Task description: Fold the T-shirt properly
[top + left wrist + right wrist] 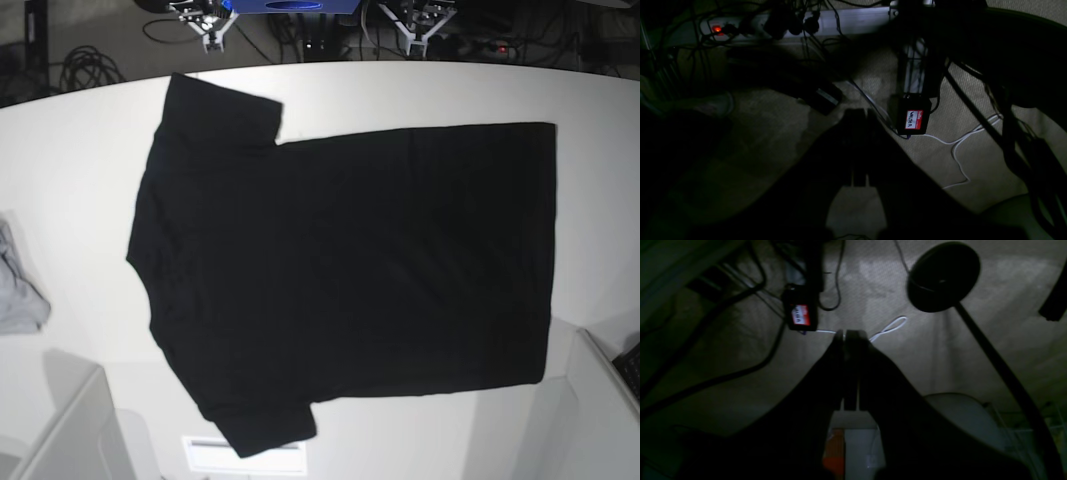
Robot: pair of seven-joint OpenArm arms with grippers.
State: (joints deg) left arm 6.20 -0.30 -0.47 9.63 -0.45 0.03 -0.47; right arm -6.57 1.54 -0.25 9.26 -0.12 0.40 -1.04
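The black T-shirt (350,270) lies spread flat on the white table (80,150) in the base view. Its neck end points left, its hem is at the right, and one short sleeve sticks out at the top left and one at the bottom left; no print shows. Neither gripper appears over the table. In the left wrist view my left gripper (859,111) is shut, empty, and faces a dim carpeted floor. The right gripper (845,332) is also shut with nothing in it, above the same floor.
A small light grey cloth (20,290) lies at the table's left edge. On the floor are a power strip with a red light (717,29), a black box with a red-and-white label (914,119), a white cable (957,146) and a round black stand base (942,276).
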